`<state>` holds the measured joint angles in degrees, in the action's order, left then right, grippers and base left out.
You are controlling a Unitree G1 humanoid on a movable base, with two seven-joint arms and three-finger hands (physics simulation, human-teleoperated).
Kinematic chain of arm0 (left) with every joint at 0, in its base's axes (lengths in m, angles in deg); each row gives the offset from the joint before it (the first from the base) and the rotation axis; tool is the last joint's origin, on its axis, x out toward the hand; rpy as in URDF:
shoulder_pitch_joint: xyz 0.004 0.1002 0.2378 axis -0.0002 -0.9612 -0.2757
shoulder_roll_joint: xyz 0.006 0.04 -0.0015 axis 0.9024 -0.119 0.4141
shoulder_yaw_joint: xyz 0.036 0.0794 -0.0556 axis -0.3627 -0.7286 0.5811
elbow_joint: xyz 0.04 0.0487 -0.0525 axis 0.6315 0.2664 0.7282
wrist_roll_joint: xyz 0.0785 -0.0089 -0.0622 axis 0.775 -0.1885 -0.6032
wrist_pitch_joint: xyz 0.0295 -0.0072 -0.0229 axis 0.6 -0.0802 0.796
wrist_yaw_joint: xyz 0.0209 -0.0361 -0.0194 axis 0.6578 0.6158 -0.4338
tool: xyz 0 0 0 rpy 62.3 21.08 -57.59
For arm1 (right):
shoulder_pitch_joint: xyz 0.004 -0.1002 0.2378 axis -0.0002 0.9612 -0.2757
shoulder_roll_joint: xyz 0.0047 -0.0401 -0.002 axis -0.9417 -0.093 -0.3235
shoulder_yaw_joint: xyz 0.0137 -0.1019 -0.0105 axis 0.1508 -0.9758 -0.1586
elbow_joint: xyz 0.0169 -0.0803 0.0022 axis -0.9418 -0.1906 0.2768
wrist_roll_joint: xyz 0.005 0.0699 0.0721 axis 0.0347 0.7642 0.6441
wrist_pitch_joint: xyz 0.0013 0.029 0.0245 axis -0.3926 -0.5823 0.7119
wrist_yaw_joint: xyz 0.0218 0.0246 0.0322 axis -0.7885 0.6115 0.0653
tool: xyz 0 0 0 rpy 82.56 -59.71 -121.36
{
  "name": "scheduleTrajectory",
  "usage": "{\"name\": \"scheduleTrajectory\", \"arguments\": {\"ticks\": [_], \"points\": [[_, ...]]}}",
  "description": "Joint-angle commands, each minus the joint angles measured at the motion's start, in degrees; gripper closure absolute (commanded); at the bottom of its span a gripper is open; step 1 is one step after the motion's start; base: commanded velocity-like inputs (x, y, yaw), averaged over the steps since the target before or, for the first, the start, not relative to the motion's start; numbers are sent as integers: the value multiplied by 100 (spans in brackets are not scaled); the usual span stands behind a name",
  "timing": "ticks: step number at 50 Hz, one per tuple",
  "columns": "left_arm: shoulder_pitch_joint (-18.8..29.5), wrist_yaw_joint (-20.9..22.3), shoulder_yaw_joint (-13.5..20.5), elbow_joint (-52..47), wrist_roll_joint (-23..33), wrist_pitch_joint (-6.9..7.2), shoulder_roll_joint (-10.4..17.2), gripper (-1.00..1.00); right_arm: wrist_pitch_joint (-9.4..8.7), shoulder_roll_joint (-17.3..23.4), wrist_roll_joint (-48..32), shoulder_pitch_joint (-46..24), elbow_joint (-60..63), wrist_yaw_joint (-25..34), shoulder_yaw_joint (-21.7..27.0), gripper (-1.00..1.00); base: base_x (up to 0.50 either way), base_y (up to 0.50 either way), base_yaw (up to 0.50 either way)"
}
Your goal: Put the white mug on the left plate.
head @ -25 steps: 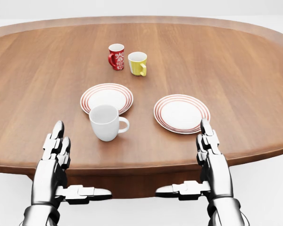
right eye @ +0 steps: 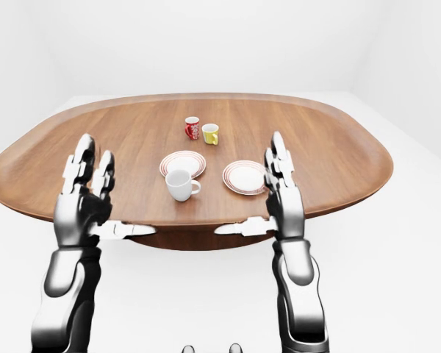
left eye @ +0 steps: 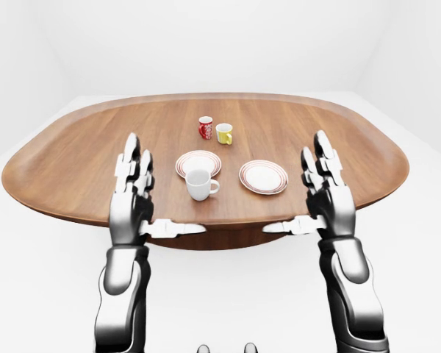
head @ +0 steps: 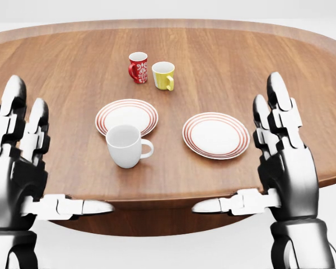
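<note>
The white mug stands upright on the brown table, handle to the right, just below the left red-rimmed plate and touching or overlapping its lower rim in the head view. The right red-rimmed plate lies empty. My left hand is open, raised at the left, well left of the mug. My right hand is open, raised at the right, below and right of the right plate. Both hands are empty, thumbs pointing inward.
A red patterned mug and a yellow mug stand side by side above the plates. The table's near edge runs between my hands. White floor surrounds the table.
</note>
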<state>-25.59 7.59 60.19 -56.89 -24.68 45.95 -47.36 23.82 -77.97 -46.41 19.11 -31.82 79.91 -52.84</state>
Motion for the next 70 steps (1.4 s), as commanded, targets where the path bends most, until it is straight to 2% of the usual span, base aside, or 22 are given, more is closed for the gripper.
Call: {"name": "scheduleTrajectory", "arguments": {"ticks": [1,4,15,56,62,70], "points": [[210,-52,282,-2119,-482,0,68,-100,0,75,368,-146,2473,184,177,-100,0,0,0],[237,-61,305,-2064,-503,0,84,-100,0,113,164,-62,2348,237,81,-100,0,0,0],[205,-78,308,-1987,-455,0,100,-100,0,49,379,-59,2428,259,269,-100,0,3,0],[221,-79,338,-1948,-508,0,112,-100,0,78,296,46,2304,378,127,-100,0,50,0],[241,-85,357,-1966,-518,0,120,-100,0,45,240,68,2316,423,78,-100,0,0,0],[240,-83,367,-2012,-535,0,122,-100,0,26,640,52,2453,400,238,-100,11,0,0]]}}
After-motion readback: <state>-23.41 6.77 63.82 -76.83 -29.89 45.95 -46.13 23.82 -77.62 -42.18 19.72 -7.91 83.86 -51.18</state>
